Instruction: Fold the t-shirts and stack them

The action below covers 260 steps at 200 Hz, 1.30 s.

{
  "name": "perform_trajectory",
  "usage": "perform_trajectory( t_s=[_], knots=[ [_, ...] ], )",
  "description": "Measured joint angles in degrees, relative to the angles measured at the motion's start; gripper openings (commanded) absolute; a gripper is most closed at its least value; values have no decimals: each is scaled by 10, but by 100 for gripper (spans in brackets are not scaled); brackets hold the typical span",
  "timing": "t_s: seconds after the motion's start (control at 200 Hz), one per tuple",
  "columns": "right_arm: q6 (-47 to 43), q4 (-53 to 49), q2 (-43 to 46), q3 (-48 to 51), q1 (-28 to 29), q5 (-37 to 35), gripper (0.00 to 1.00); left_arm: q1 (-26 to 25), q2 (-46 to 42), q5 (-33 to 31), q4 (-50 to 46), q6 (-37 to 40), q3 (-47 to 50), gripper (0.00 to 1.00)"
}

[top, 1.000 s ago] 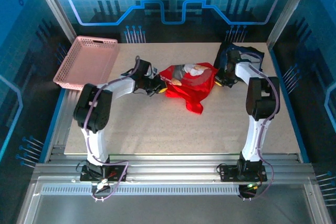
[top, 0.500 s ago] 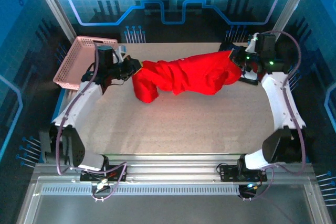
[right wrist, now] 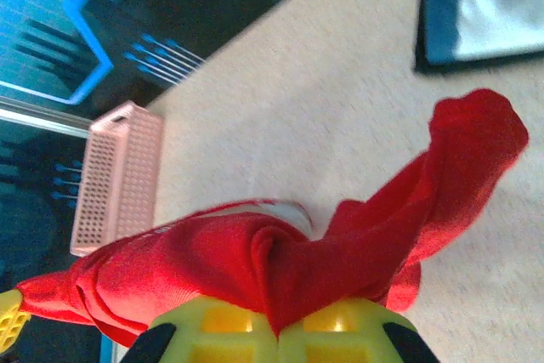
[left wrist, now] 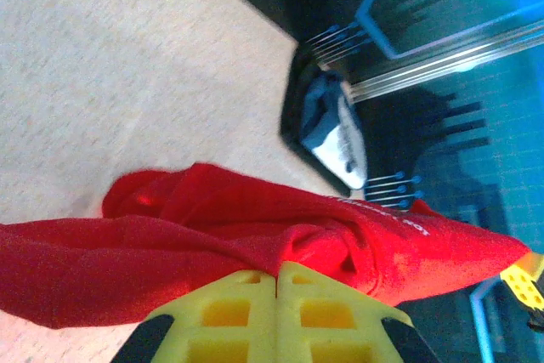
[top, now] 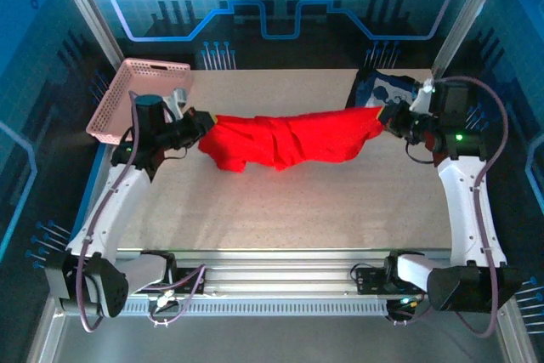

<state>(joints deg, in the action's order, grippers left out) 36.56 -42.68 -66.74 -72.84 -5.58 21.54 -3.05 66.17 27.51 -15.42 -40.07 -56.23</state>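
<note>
We are partway through the job: only the navy shirt is folded and nothing is stacked. The red t-shirt is strung like a bunched rope between our two arms, running across the table from about 10 o'clock to about 2 o'clock. Its left part sags lowest, and we cannot tell whether it brushes the board. Our left gripper pinches the 10 o'clock end and our right gripper the 2 o'clock end. In each wrist view the jaws are pressed together with red cloth squeezed in the seam between them. The navy t-shirt lies folded in the far corner at 1 o'clock, just behind our right gripper. Nothing touches it. As we judge it, we have yet to lay the red shirt flat, fold it, and stack the pair. For room, the whole near half toward 6 o'clock is bare board, the natural place to lower and spread the cloth. The edges are tighter. Our right gripper is close to the table's 3 o'clock side, and the pink basket sits off the corner at 10 o'clock beside our left arm, so we see little margin for pulling further apart.
</note>
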Motion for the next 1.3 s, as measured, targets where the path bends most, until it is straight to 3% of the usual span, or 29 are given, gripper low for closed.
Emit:
perform_trajectory(
  t_s=[0.26,0.5,0.525,0.55,0.585,0.685,0.78,0.865,1.01,1.11,1.201,1.301],
  knots=[
    [-3,3,-96,69,-6,-6,0,-2,56,-4,3,2,64,0],
    [-13,57,-283,-5,-22,-36,0,-49,245,-8,28,16,-38,0],
    [-14,63,-306,-21,-24,-40,4,-52,263,-9,31,16,-51,0],
    [-15,63,-322,-36,-26,-43,11,-54,273,-9,32,16,-60,11],
    [-17,64,-345,-59,-28,-47,20,-55,292,-10,33,17,-80,35],
    [-26,63,-400,-134,-31,-59,43,-55,334,-16,33,23,-136,69],
    [-37,67,-401,-154,-29,-58,57,-54,334,-26,31,29,-150,88],
    [-60,68,-374,-136,-19,-57,68,-53,298,-38,9,29,-138,91],
    [-122,40,-257,-50,72,-61,73,-39,168,-46,-38,32,-59,91],
    [-171,31,-197,-11,199,-67,73,-24,111,-48,-58,37,4,87],
    [-202,30,-205,-1,302,-83,72,-14,111,-47,-57,39,63,81],
    [-222,30,-258,-3,369,-107,71,-12,142,-46,-59,34,104,72]
  ],
)
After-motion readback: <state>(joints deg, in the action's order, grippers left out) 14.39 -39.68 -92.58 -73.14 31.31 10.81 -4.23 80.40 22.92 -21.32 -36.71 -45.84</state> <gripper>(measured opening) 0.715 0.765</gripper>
